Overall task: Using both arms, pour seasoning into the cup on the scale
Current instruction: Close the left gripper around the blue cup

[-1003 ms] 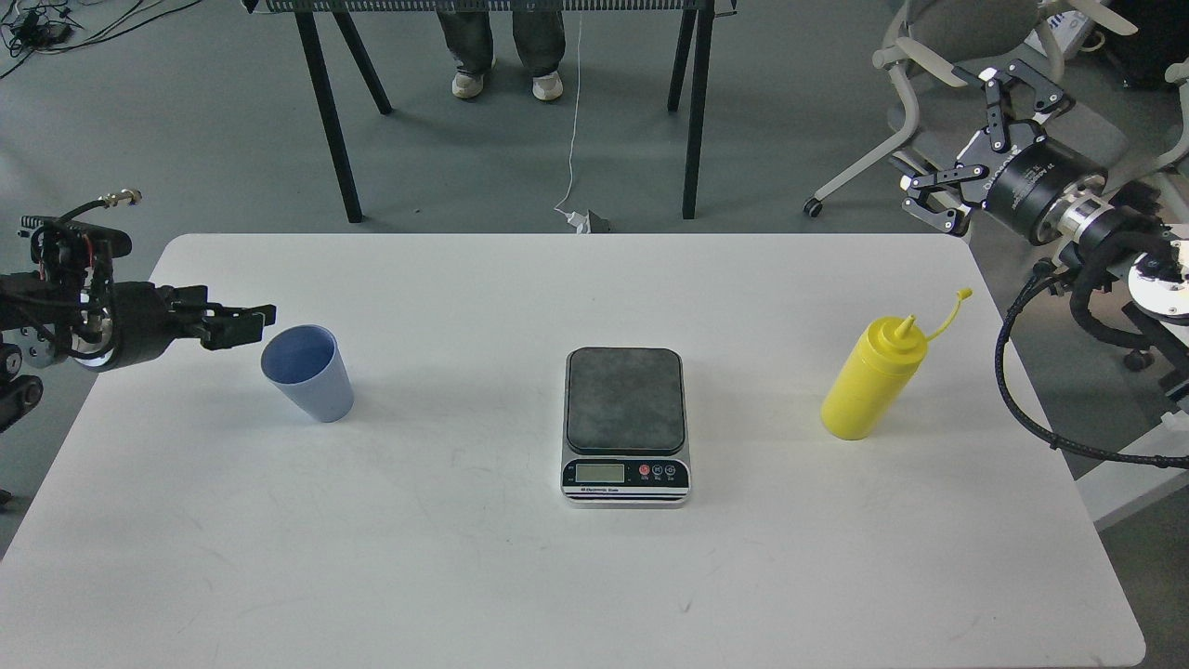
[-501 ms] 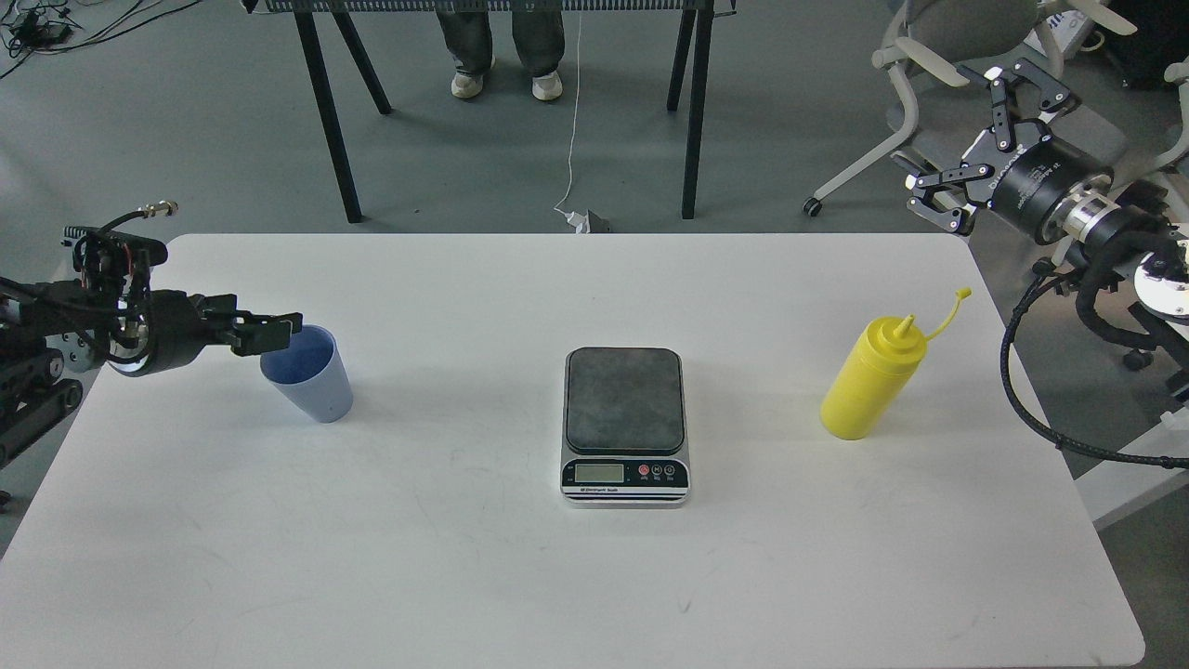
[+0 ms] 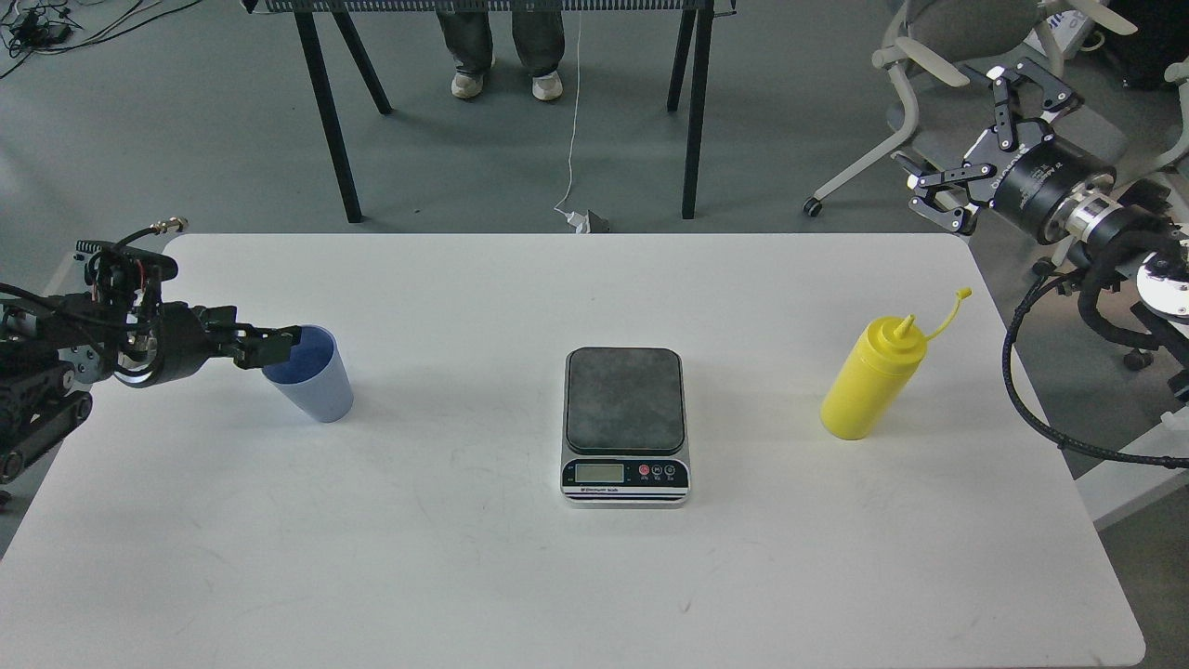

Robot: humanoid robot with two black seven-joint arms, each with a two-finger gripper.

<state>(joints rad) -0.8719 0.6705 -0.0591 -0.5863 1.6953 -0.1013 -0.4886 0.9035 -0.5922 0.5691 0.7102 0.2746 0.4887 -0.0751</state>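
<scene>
The yellow bottle point(image 3: 873, 379) stands upright on the right side of the white table point(image 3: 520, 576), its pointed nozzle bare and its cap hanging off on a thin strap to the upper right. Nothing touches it. The scale point(image 3: 626, 426) sits at the middle of the table, its dark platform bare, its small screen and buttons facing the near edge. The light blue cup point(image 3: 311, 374) stands on the left side, well apart from the scale.

The left gripper point(image 3: 277, 345) reaches in from the left at the level of the cup's rim, its tip overlapping the rim's left edge. It shows side-on and dark, so I cannot tell how far its 2 fingers are spread or whether they grip the rim. The right gripper point(image 3: 966, 139) is raised off the table's far right corner, well apart from the bottle, with its 2 fingers spread wide and nothing between them.
</scene>
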